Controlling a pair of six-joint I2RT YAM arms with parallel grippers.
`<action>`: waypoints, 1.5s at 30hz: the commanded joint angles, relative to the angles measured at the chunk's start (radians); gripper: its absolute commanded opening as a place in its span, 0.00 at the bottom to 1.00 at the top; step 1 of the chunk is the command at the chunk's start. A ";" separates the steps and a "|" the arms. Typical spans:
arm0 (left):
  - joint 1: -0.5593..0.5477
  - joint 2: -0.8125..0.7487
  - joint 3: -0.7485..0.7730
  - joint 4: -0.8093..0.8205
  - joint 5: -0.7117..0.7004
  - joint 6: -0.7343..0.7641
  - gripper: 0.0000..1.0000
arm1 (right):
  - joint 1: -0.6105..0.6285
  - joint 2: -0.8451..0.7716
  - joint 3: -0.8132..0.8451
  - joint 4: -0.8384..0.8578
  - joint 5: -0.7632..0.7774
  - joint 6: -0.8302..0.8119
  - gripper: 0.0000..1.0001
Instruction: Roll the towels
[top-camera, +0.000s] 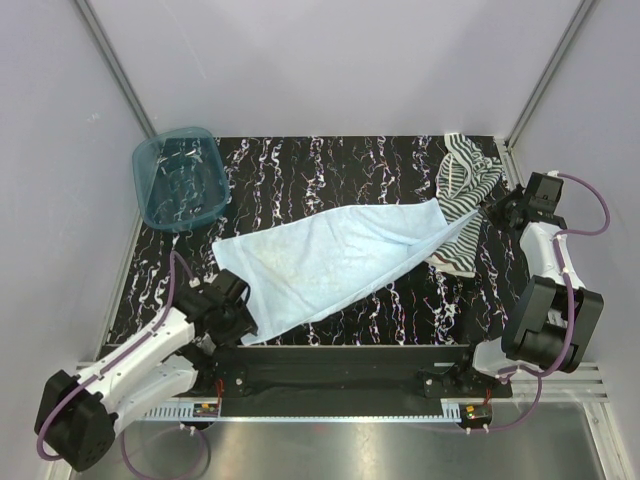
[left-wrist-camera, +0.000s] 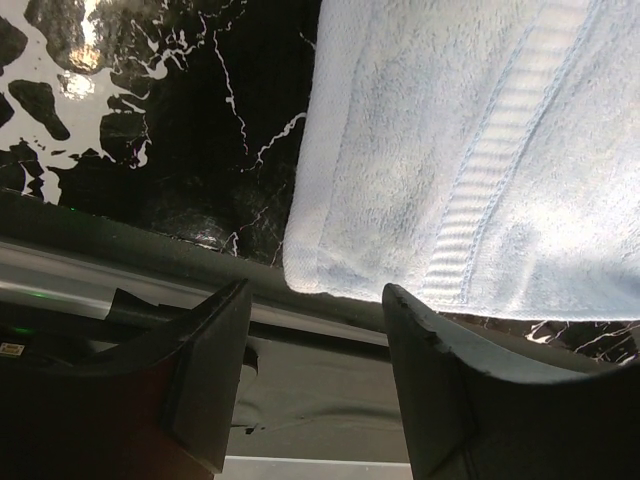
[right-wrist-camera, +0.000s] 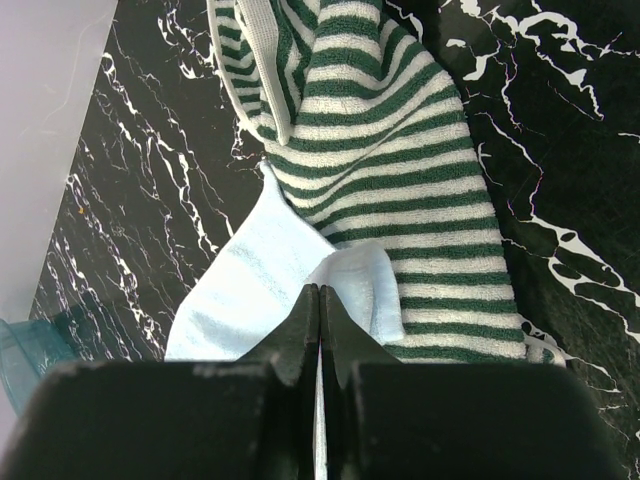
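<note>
The pale blue towel (top-camera: 330, 260) lies stretched diagonally across the black marbled table (top-camera: 330, 165), from near left to far right. Its near-left corner (left-wrist-camera: 310, 270) sits just beyond the tips of my left gripper (left-wrist-camera: 318, 300), which is open with nothing between its fingers. In the top view my left gripper (top-camera: 240, 305) is low at that corner. My right gripper (right-wrist-camera: 320, 295) is shut on the blue towel's far end (right-wrist-camera: 355, 280), which is held up above the crumpled green-and-white striped towel (right-wrist-camera: 400, 180). The striped towel (top-camera: 462, 180) lies at the far right, beside my right gripper (top-camera: 492, 210).
A teal see-through plastic basket (top-camera: 180, 178) stands at the back left corner of the table. Pale walls with metal posts close in the back and sides. A black rail (top-camera: 340, 365) runs along the near edge between the arm bases.
</note>
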 joint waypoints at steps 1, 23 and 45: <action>-0.017 0.018 -0.002 0.043 -0.052 -0.040 0.59 | -0.001 0.004 0.042 0.042 0.018 -0.021 0.00; -0.075 0.151 -0.018 0.151 -0.138 -0.043 0.00 | -0.001 0.001 0.039 0.019 0.004 -0.040 0.00; 0.495 -0.056 0.399 -0.214 -0.133 0.446 0.00 | 0.205 -0.317 -0.162 -0.130 -0.003 -0.039 0.00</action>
